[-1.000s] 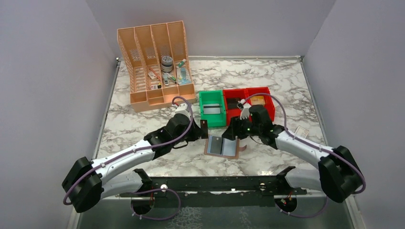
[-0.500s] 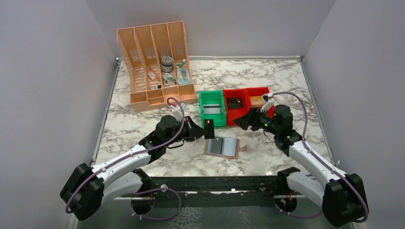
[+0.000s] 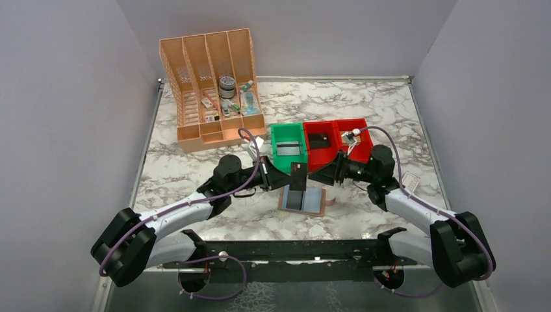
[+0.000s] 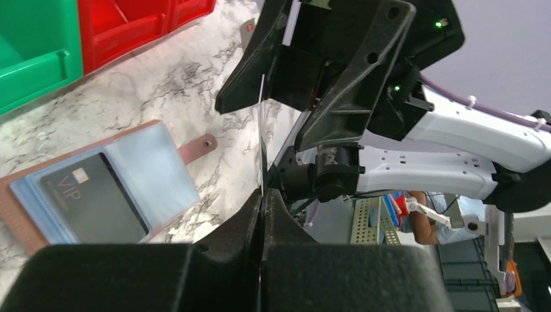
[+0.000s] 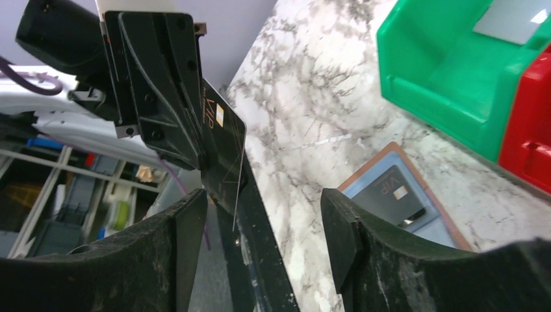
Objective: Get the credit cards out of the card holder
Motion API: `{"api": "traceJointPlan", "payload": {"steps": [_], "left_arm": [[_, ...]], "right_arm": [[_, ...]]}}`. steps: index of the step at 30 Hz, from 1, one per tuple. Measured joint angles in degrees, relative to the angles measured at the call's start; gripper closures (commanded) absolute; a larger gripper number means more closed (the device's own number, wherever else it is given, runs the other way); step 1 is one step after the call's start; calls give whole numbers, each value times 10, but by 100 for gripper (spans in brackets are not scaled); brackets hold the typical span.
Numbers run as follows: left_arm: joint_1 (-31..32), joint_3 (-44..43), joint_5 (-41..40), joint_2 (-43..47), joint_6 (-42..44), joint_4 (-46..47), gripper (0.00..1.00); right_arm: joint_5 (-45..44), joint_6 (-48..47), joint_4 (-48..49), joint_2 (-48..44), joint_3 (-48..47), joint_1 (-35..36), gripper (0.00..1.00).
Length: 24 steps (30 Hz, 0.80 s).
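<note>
The left gripper (image 3: 286, 177) was clamped on one card (image 3: 298, 175), upright high above the holder (image 3: 314, 202); the right gripper (image 3: 323, 174) gaped beside it. A second card (image 3: 294, 199) lay in the holder. Thin, stiff and slick, it likely wanted pinching by its exposed edge.

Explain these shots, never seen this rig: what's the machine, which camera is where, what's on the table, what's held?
Two robot arms are bolted at the near edge of a marble-pattern table. One picture comes from a fixed camera above and behind them; the other two from a camera on each wrist, showing its own fingers. The left gripper is shut on a thin dark plastic credit card, lifted off the table. The right gripper is open, facing that card. Below lies a brown bifold card holder, opened flat, a second dark card in its blue-grey pocket. Behind stand a green plastic bin, red plastic bins and a peach slotted organizer.
</note>
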State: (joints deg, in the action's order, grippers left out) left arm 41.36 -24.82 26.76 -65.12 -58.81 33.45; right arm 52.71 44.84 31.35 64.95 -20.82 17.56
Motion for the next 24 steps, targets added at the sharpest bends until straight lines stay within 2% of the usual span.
{"api": "traceJointPlan", "payload": {"steps": [18, 20, 24], "left_arm": [[9, -22, 52, -30, 4, 51, 100], [10, -22, 52, -30, 4, 52, 100], [11, -21, 51, -30, 1, 61, 100]], "right_arm": [[93, 123, 132, 62, -4, 0, 71], [101, 136, 150, 68, -4, 0, 77], [121, 164, 186, 69, -4, 0, 82]]}}
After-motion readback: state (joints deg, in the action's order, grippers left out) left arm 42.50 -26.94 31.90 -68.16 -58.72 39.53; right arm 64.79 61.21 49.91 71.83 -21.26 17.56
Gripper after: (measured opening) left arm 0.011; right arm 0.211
